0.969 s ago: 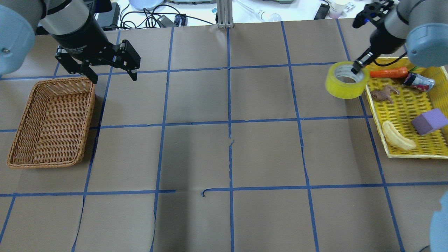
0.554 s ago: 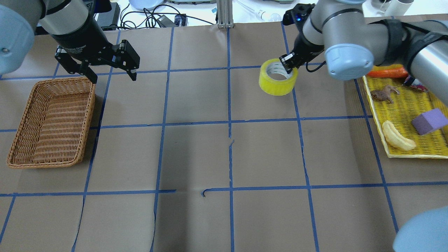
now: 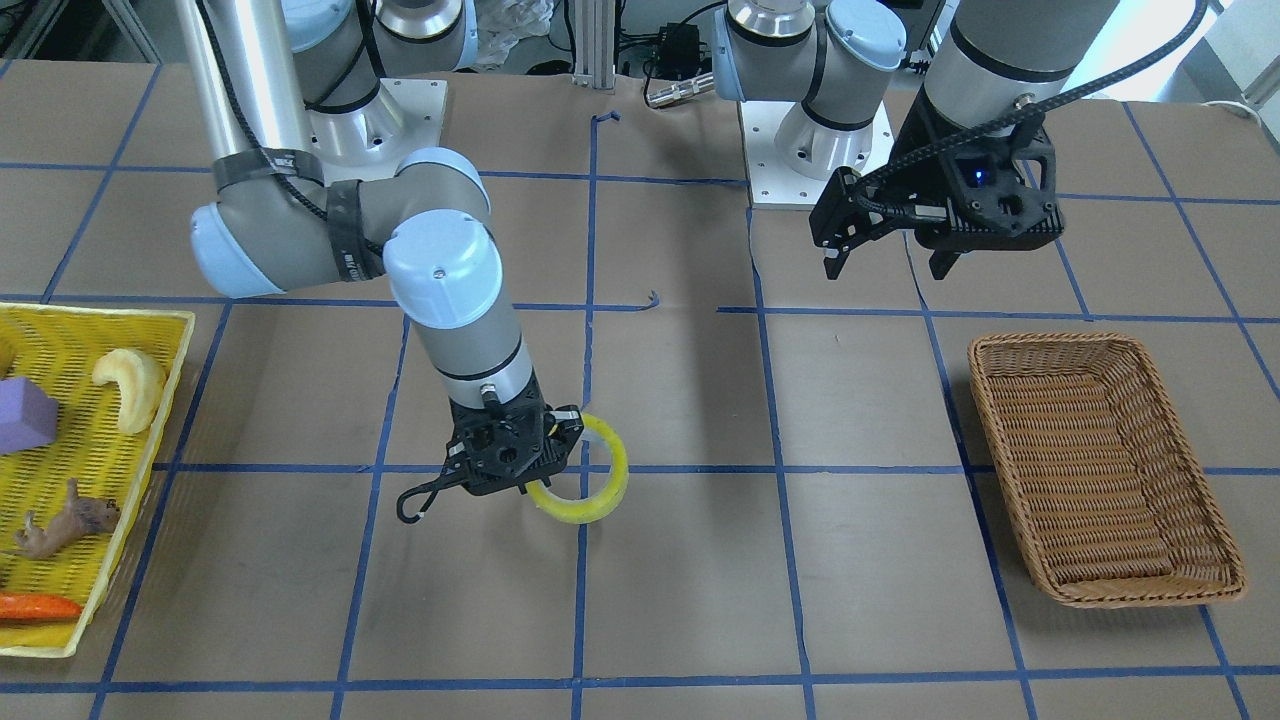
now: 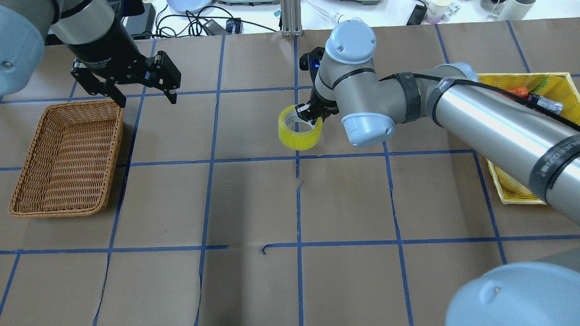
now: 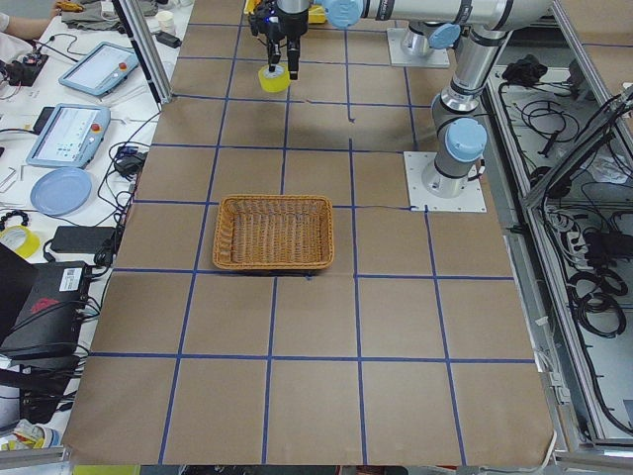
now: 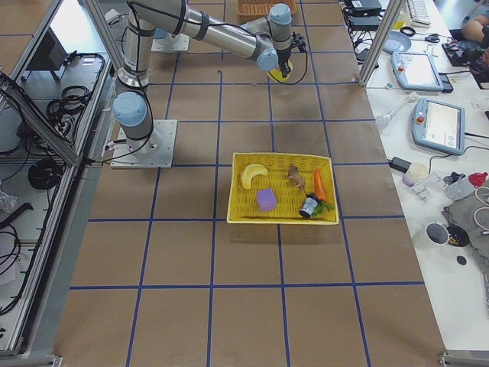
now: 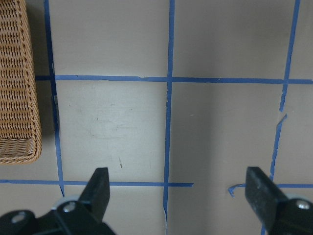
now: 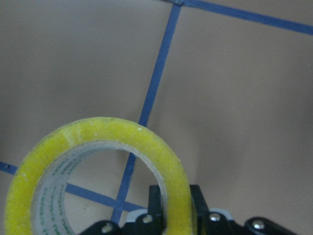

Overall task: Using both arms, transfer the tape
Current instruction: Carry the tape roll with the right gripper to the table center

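Observation:
The tape is a yellow-green ring with a pale core, seen near the table's middle in the overhead view. My right gripper is shut on the ring's wall, one finger inside the core and one outside. The tape hangs tilted over a crossing of blue lines. The right wrist view shows the ring clamped between the fingers. My left gripper is open and empty, hovering beside the basket's far corner. It also shows in the front view and in its wrist view.
A wicker basket sits at the left, empty. A yellow tray holds a banana toy, a purple block, an animal figure and a carrot. My right arm stretches across the table from the tray side.
My right arm has carried the tape left, from beside the yellow tray to the table's middle. The left arm has not moved.

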`<state>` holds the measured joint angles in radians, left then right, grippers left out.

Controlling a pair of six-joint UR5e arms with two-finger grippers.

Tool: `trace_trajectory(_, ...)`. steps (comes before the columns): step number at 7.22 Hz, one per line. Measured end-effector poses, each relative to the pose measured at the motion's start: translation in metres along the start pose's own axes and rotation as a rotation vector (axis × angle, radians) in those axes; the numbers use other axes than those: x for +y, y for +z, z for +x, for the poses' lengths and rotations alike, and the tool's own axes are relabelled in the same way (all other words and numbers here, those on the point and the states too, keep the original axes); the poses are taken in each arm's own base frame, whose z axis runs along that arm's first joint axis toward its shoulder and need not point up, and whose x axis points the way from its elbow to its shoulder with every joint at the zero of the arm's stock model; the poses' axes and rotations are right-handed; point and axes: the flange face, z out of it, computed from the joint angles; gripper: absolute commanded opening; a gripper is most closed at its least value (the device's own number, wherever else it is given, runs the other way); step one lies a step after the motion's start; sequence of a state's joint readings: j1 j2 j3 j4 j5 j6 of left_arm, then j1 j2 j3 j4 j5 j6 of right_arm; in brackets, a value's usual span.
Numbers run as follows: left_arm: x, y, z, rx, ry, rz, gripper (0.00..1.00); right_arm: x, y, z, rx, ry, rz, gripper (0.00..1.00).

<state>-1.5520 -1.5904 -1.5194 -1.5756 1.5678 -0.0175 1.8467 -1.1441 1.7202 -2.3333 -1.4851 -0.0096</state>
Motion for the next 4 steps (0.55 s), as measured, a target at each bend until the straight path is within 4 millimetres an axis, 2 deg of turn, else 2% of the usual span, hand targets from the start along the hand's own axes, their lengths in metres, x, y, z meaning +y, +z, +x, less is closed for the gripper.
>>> trace_trajectory(1,0.0,0.0,0.0,0.0,-0.001,0.0,1.0,0.025,0.008,-0.02,0.005,-0.027,-0.035,0.0)
trace_trajectory(2,0.0,0.001,0.0,0.0,-0.001,-0.002,1.0,0.052,0.005,-0.033,0.009,-0.05,-0.057,0.0)
trace_trajectory(4,0.0,0.001,0.0,0.001,-0.002,0.0,1.0,0.11,0.003,-0.042,0.008,-0.068,-0.09,0.0)
